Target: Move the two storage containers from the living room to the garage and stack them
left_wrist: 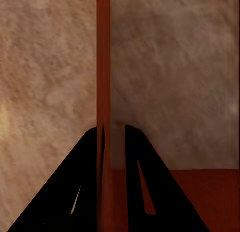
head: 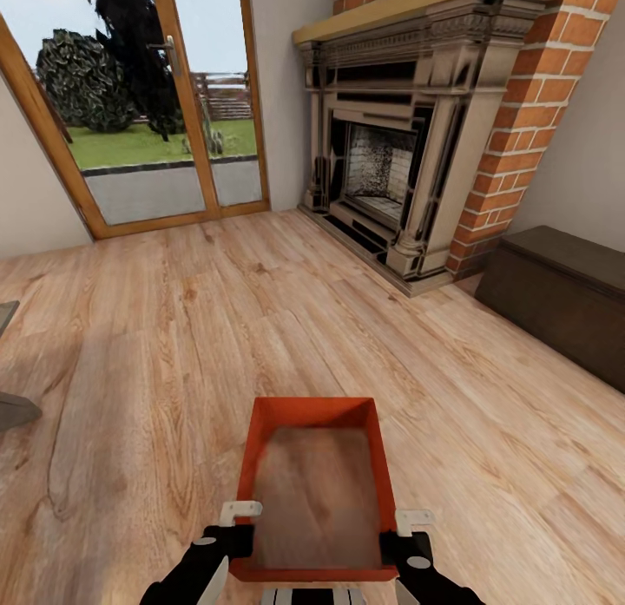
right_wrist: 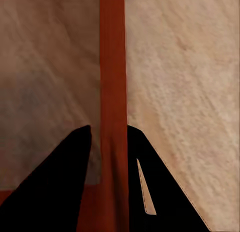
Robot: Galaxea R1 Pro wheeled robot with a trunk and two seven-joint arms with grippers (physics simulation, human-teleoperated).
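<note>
- Both grippers, left and right, were clamped on the bin, one on each long wall, near my end; I had it up over the wood floor, in the living room.
- Wrist views agreed: left fingers and right fingers straddled a thin wall.
- Risk, as I judged it: thin walls could slip or twist if my arms drifted apart while driving.
- Chest sat close on my right; a turn could clip it.
- Second bin and garage weren't in sight; the bin's near corners were in view.
</note>
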